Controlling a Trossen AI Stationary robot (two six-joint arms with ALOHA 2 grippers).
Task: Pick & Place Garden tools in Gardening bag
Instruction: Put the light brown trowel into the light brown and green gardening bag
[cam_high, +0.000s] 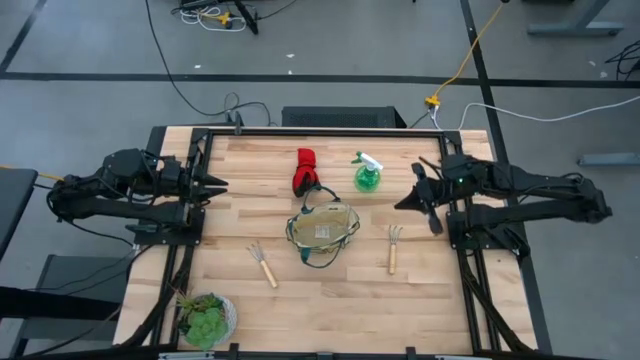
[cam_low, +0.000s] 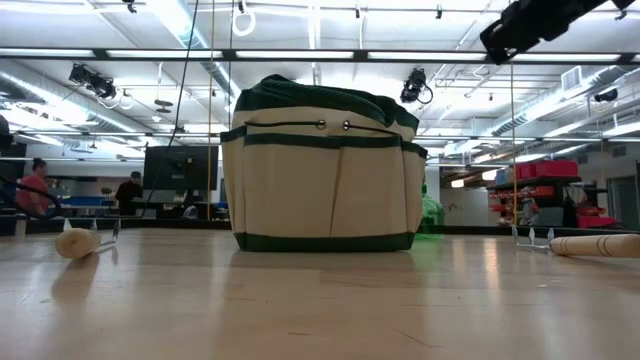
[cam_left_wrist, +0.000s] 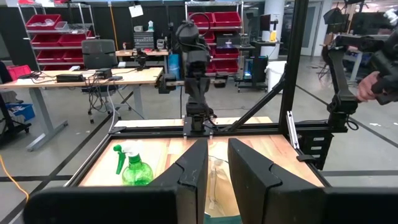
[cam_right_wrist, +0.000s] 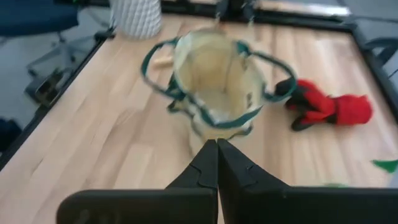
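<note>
Wooden table (cam_high: 330, 300): two rakes (cam_high: 263, 264), one bag (cam_high: 322, 232), one bottle (cam_high: 367, 173).

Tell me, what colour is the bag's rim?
Dark green, on the tan gardening bag; clearest in the low view.

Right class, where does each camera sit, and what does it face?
High: overhead, straight down; both arms, bag mid-table.
Low: table height, level at the bag; an arm tip at the top.
Left wrist: behind the left gripper, facing the right arm.
Right wrist: behind the shut right gripper, facing the bag.
Shared: the bag.
</note>
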